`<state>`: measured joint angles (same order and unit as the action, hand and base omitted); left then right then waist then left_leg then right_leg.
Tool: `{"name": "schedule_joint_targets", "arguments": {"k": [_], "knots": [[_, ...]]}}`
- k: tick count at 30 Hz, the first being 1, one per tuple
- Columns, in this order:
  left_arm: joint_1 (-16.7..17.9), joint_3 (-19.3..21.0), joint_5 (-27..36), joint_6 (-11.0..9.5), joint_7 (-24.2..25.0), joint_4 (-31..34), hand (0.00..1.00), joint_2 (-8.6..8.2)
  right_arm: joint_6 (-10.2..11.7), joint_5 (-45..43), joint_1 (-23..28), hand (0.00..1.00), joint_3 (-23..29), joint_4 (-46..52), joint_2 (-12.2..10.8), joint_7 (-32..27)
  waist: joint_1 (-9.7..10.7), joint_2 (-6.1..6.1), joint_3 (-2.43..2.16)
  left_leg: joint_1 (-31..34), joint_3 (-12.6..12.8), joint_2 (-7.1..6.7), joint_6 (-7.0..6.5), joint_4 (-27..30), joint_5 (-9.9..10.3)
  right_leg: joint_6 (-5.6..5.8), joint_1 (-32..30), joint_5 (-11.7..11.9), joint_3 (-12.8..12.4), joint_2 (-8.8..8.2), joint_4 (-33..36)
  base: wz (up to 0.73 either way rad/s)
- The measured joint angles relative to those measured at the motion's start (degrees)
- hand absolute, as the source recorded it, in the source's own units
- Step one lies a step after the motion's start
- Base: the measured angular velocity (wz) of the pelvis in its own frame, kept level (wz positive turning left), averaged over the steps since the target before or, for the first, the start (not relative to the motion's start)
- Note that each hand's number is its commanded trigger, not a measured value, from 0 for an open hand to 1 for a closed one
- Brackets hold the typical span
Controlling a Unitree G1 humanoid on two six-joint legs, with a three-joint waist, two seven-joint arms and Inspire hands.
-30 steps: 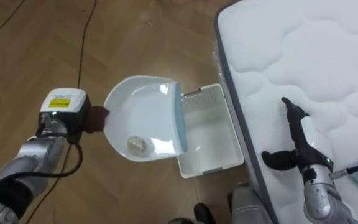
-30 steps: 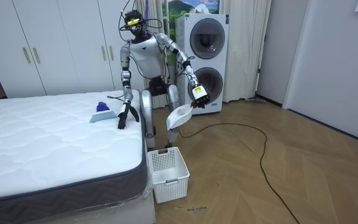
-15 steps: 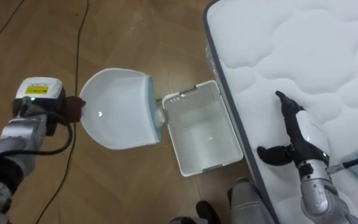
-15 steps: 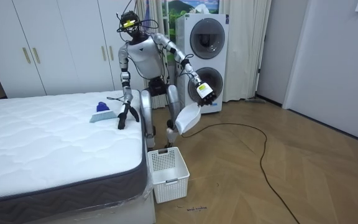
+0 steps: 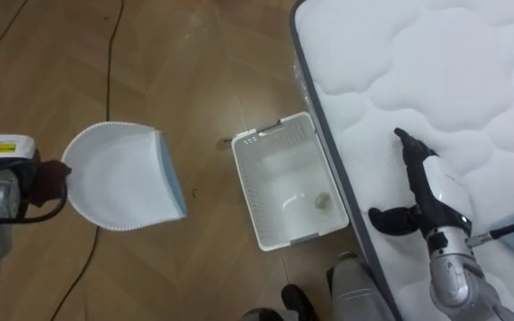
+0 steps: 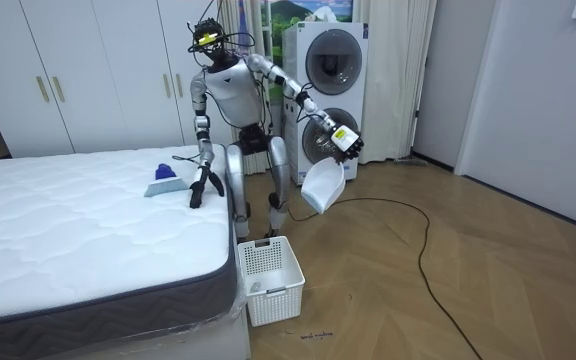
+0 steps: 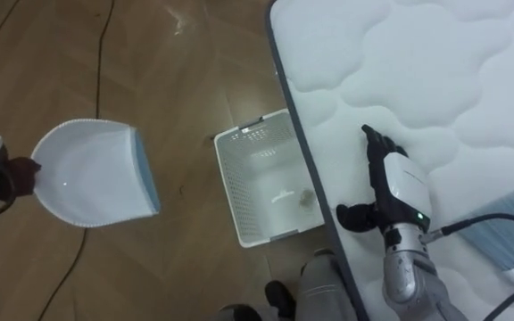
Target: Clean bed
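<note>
My left hand (image 5: 3, 183) is shut on the dark handle of a white dustpan (image 5: 123, 178) with a blue lip, held out over the wooden floor to the left of the basket; the pan looks bare. A white slotted basket (image 5: 275, 134) stands on the floor against the bed's side, with a small crumpled scrap (image 5: 321, 201) in it. My right hand (image 5: 426, 192) rests open on the white quilted mattress (image 5: 435, 71), fingers straight and thumb out. In the room view I stand at the bed's edge, left arm stretched toward the room view's right with the dustpan (image 6: 323, 185).
A blue brush (image 6: 163, 178) lies on the mattress beside my right hand; its edge (image 7: 507, 236) shows at the lower right. A dark cable (image 5: 110, 71) runs across the floor. Stacked washing machines (image 6: 328, 100) and white wardrobes (image 6: 78, 75) stand behind me.
My left arm has swung the dustpan away from over the basket, out to the left. The scrap that lay in the pan now lies in the basket. The right hand has stayed put.
</note>
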<state>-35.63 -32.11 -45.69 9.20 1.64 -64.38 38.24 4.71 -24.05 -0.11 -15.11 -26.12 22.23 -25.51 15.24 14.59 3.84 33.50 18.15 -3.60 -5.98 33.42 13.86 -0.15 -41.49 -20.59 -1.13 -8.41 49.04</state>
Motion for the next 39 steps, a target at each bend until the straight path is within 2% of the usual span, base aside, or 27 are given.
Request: {"name": "schedule_joint_targets", "arguments": {"k": [9, 14, 18, 20, 22, 24, 25, 26, 28, 29, 31, 32, 34, 35, 37, 38, 39], "knots": [[-0.68, -0.01, 0.58, 0.03, 0.50, 0.32, 1.00, 0.47, -0.53, 0.37, 0.00, 0.00, -0.02, 0.06, 0.07, 0.08, 0.10, 0.00, 0.00, -0.14, -0.13, 0.07, -0.13, 0.55, 0.12, -0.03, 0.40, -0.06, 0.38, -0.27, 0.19, 0.00], [-0.85, 0.00, 9.93, -0.08, 0.15, 0.33, 1.00, 0.57, -0.53, 1.57, -0.11, 0.00, -0.48, -0.56, 0.20, 0.11, 0.02, -0.01, 0.05, -0.98, -0.19, 0.56, -0.18, 1.12, 0.62, -0.07, 1.70, -0.08, 0.84, -0.40, -0.19, -0.01], [-0.31, 0.56, 15.66, -0.43, -1.25, 2.41, 1.00, 0.52, -0.67, 1.51, 0.73, 0.00, -0.43, -0.99, 0.34, 0.00, -0.86, -0.09, 0.12, -2.58, -0.22, 1.33, -0.03, 1.40, 1.34, -0.07, 3.69, -0.06, 0.97, 0.62, -1.29, -0.08], [1.59, 1.57, 18.48, -1.11, -2.21, 5.91, 1.00, 0.54, -0.26, 1.78, 0.40, 0.00, -0.44, -2.20, 0.43, -0.42, -2.07, -0.35, 0.06, -3.46, 0.02, 1.53, 0.24, 1.46, 1.77, 0.05, 3.82, 0.05, -0.34, 1.52, -1.68, -0.34], [4.81, 4.39, 20.12, -3.39, -2.98, 10.14, 1.00, 0.54, 0.83, 1.81, -0.05, 0.00, -0.66, -3.42, 0.27, -1.06, -3.93, -0.76, 0.01, -3.85, -0.11, 1.72, 0.56, 1.36, 2.04, 0.02, 3.80, 0.68, -2.02, 2.46, -2.45, -0.50], [6.47, 5.58, 20.84, -4.48, -3.11, 13.23, 1.00, 0.51, 1.84, 1.86, -0.41, 0.00, -1.27, -4.89, 0.14, -1.15, -4.64, -1.65, 0.00, -4.44, -0.66, 1.66, 0.80, 1.44, 2.21, -0.05, 4.52, 0.80, -2.91, 2.88, -2.60, -0.36], [8.35, 6.86, 21.52, -5.50, -3.19, 16.04, 1.00, 0.51, 2.14, 1.85, -0.44, 0.00, -1.61, -5.80, 0.15, -0.90, -4.80, -2.31, -0.08, -5.32, -1.13, 1.60, 0.97, 1.25, 2.31, -0.05, 5.36, 0.80, -3.41, 3.25, -2.99, -0.29], [9.65, 7.59, 22.12, -6.01, -3.22, 17.87, 1.00, 0.52, 2.33, 1.83, -0.47, 0.00, -1.66, -6.21, 0.13, -0.64, -4.83, -2.51, -0.19, -5.65, -1.54, 1.67, 1.14, 1.21, 2.40, -0.02, 5.87, 0.86, -3.48, 3.51, -3.42, -0.21], [13.12, 8.99, 27.79, -8.16, -3.23, 24.39, 1.00, 0.52, 2.93, 1.79, 0.37, 0.00, -1.57, -7.35, 0.21, -0.35, -4.74, -2.80, -0.31, -7.63, -4.33, 1.72, 1.63, 0.75, 2.73, 0.03, 9.10, 1.27, -2.83, 4.25, -5.77, -0.05], [13.82, 9.51, 29.64, -8.77, -3.24, 25.84, 1.00, 0.43, 2.94, 1.80, 0.80, 0.00, -1.55, -7.33, 0.20, -0.31, -4.75, -2.98, -0.41, -8.28, -4.54, 1.79, 1.66, 0.24, 2.74, 0.03, 9.94, 1.45, -2.61, 4.34, -6.49, 0.00], [18.32, 12.65, 38.05, -10.12, -3.31, 33.38, 1.00, 0.15, 2.95, 2.93, 2.86, 0.00, -1.34, -7.32, 0.16, -0.11, -5.29, -4.02, -1.12, -11.44, -4.67, 2.15, 1.75, -2.38, 2.68, 0.08, 13.27, 2.36, -2.46, 4.97, -9.72, -0.13], [19.50, 13.33, 40.83, -10.50, -3.33, 35.09, 1.00, -0.03, 2.97, 3.52, 3.70, 0.00, -1.00, -7.30, 0.13, -0.20, -5.48, -4.26, -1.35, -12.35, -4.63, 2.31, 1.76, -2.89, 2.67, 0.17, 14.31, 2.55, -2.62, 5.30, -10.58, -0.22], [25.36, 18.44, 47.61, -11.02, -3.44, 43.67, 1.00, -2.82, 2.79, 4.27, 8.30, 0.00, 1.38, -6.88, 0.02, -1.28, -7.86, -5.49, -2.70, -15.95, -4.62, 2.86, 1.84, -5.27, 2.64, 0.08, 18.17, 3.64, -2.89, 6.08, -14.40, -0.35], [27.17, 19.92, 49.38, -11.37, -3.48, 46.02, 1.00, -3.54, 2.71, 4.31, 9.43, 0.00, 1.93, -6.53, -0.01, -1.44, -8.21, -5.91, -2.96, -16.88, -4.64, 2.89, 1.90, -5.86, 2.62, 0.19, 19.10, 3.84, -3.16, 6.33, -15.17, -0.36], [31.56, 23.62, 56.10, -12.31, -4.04, 52.06, 1.00, -7.95, 2.61, 4.36, 13.38, 0.00, 3.74, -4.88, -0.48, -2.42, -9.42, -7.23, -3.65, -20.36, -4.60, 2.91, 1.92, -7.61, 2.61, 0.50, 22.75, 4.32, -3.59, 6.65, -17.66, -0.23], [32.41, 24.12, 57.62, -12.58, -4.45, 52.99, 1.00, -9.21, 2.61, 4.68, 13.77, 0.00, 3.81, -4.86, -0.66, -2.54, -9.68, -7.50, -3.76, -21.38, -4.57, 2.89, 1.92, -8.30, 2.61, 0.57, 23.60, 4.47, -3.57, 6.69, -18.24, -0.24], [34.02, 24.77, 59.91, -13.64, -5.20, 54.29, 1.00, -11.78, 2.60, 5.56, 14.06, 0.00, 3.93, -4.87, -1.31, -2.73, -10.19, -8.25, -3.71, -23.45, -4.14, 2.83, 1.92, -9.55, 2.61, 0.69, 24.94, 4.68, -3.52, 6.70, -19.36, -0.32]]}}
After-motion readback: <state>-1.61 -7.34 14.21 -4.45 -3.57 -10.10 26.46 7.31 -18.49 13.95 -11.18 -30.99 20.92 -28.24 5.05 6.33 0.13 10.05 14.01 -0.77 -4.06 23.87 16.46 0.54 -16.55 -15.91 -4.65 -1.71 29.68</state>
